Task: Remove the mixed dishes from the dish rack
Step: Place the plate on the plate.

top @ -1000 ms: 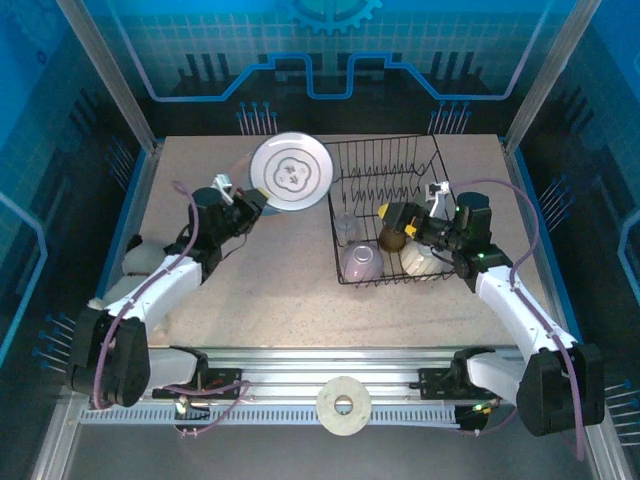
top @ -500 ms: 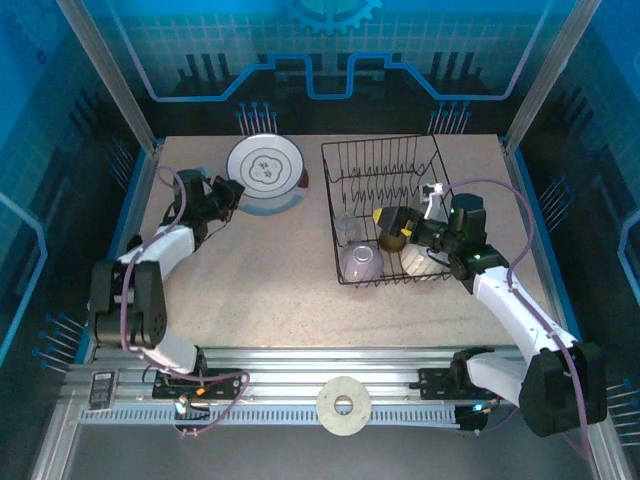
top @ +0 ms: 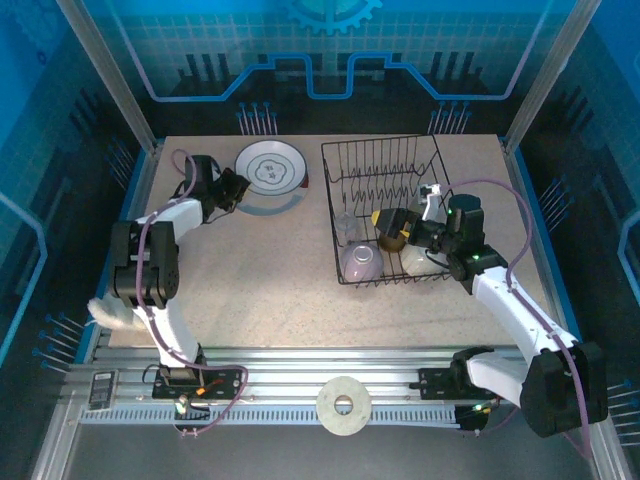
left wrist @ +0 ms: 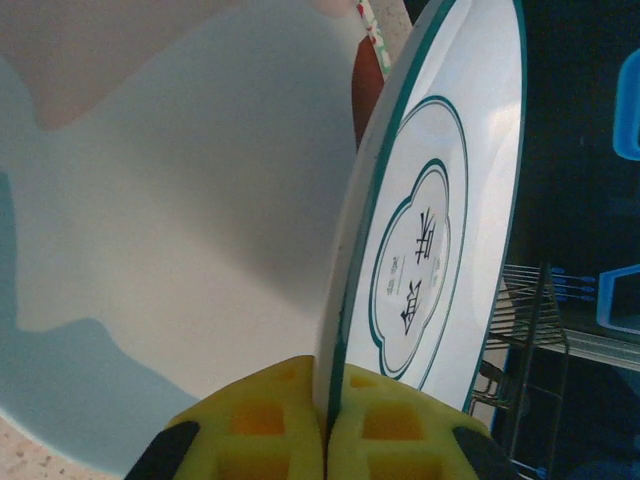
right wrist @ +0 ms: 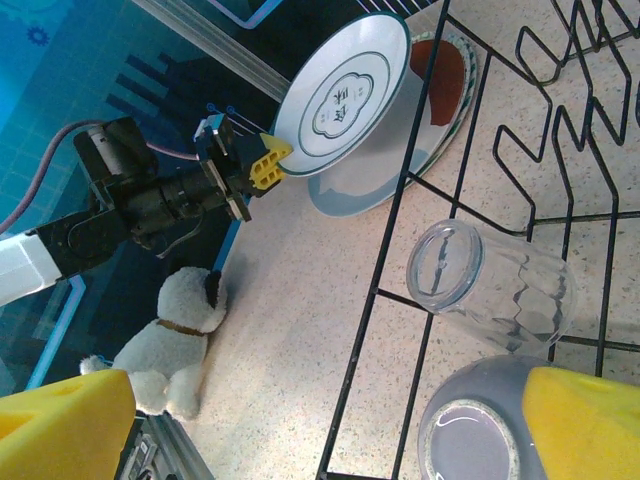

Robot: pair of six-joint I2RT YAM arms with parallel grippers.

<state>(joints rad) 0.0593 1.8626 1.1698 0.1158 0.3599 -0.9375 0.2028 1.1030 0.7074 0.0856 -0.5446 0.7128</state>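
My left gripper (top: 230, 188) is shut on the rim of a white plate (top: 270, 166) with green rings. The yellow pads (left wrist: 280, 420) pinch its edge, and the plate (left wrist: 430, 240) stands tilted just above a pale plate (left wrist: 150, 200) lying on the table. A red-and-white plate (top: 303, 182) peeks out of that stack. The black wire dish rack (top: 392, 150) stands at the right. It holds a clear glass (right wrist: 490, 285) standing upside down, a lavender bowl (right wrist: 475, 435), a brown cup (top: 392, 240) and a white bowl (top: 415, 262). My right gripper (top: 395, 226) hangs open over the rack's near half, nothing between its fingers (right wrist: 585, 430).
A white plush dog (top: 110, 312) lies at the table's left front edge and shows again as a plush dog (right wrist: 175, 340) in the right wrist view. A white ring (top: 343, 405) rests on the front rail. Bare tabletop (top: 260, 280) lies between the plates and the rail.
The left arm has swung left and back, carrying the green-ringed plate away from the rack and down over the stacked plates. The right gripper has stayed over the rack, still open.
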